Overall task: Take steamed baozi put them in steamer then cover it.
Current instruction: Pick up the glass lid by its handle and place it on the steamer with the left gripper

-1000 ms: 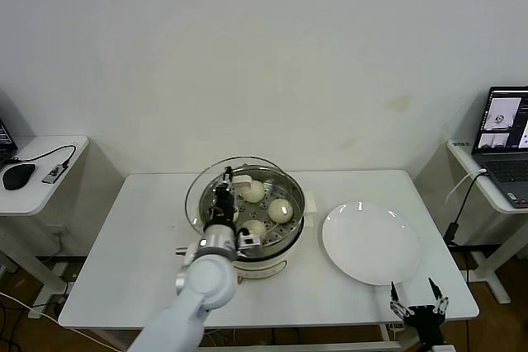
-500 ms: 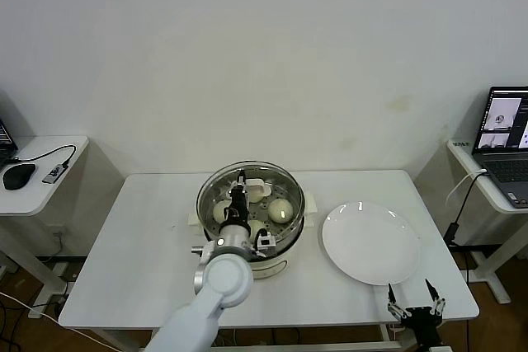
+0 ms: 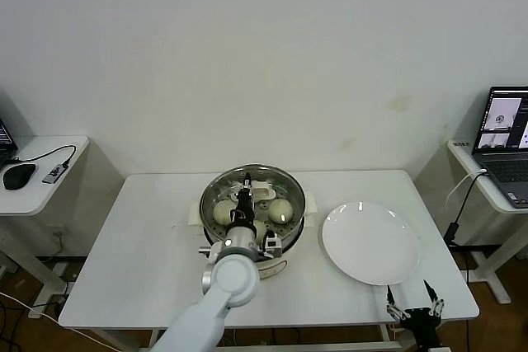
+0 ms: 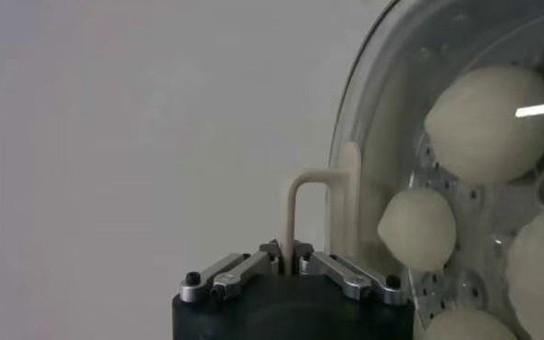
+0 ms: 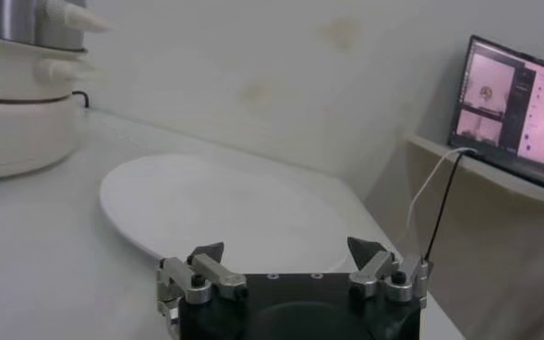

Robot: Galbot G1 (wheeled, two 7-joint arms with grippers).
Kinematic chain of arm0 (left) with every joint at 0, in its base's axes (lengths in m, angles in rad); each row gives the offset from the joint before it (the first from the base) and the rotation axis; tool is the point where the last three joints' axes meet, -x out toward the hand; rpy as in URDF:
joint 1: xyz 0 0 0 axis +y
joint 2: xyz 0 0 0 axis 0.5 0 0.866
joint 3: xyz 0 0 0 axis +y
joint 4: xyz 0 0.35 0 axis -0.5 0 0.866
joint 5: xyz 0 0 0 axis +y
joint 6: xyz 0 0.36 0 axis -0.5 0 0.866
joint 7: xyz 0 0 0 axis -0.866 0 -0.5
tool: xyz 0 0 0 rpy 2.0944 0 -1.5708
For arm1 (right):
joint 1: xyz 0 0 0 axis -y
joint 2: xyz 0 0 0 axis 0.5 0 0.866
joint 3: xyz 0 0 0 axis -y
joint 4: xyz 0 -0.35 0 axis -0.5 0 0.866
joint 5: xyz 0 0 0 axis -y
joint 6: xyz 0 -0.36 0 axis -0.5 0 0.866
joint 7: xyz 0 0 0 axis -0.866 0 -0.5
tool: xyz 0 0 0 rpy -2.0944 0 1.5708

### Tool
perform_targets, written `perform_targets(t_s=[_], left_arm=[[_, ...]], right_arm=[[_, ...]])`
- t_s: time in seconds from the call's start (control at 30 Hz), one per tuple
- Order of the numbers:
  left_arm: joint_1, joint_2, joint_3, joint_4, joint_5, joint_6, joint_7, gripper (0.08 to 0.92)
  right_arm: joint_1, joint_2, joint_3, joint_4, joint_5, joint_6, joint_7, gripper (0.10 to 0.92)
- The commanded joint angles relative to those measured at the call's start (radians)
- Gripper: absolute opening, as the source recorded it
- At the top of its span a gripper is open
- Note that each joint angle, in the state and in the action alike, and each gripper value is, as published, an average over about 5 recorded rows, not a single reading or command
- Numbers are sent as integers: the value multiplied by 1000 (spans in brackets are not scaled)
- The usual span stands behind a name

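The steamer (image 3: 277,262) stands mid-table with several cream-white baozi (image 3: 281,209) on its perforated tray. My left gripper (image 3: 245,196) is shut on the cream bar handle (image 4: 291,209) of the clear glass cover (image 3: 272,186) and holds it over the pot, almost centred. In the left wrist view the baozi (image 4: 489,120) show through the cover's glass (image 4: 392,139), with the left gripper (image 4: 287,251) closed on the handle. My right gripper (image 3: 415,311) is open and empty at the table's front right edge; it also shows in the right wrist view (image 5: 285,251).
A flat white plate (image 3: 370,243) lies right of the steamer, bare, and also shows in the right wrist view (image 5: 216,203). Side desks hold a mouse (image 3: 18,175) at left and a laptop (image 3: 505,142) at right. A wall stands behind the table.
My left gripper has carried the cover rightward, from overhanging the steamer's left side to nearly centred over the pot. The right gripper has barely moved.
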Motion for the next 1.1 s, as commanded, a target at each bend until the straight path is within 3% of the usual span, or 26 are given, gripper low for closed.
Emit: perform_targets(t_s=[0.03,0.7,0.93,1.1], left_arm=[[0,-6,3,23,6,-2,-1,149],[3,-8,3,-1,-20,-5,-13,164],[60,39,1,-102,-36,-6,-18,344],[136,111,-4,-222,-69,-7,-29,491]], right_arm=[[0,0,-2,-1,-1,3,-3,823],[-5,3,-9,0,-10,10,-6,823],[-6,4,-12,1,-14,11,-6,823],[-6,7,-13,1,-19,11,-6,823]])
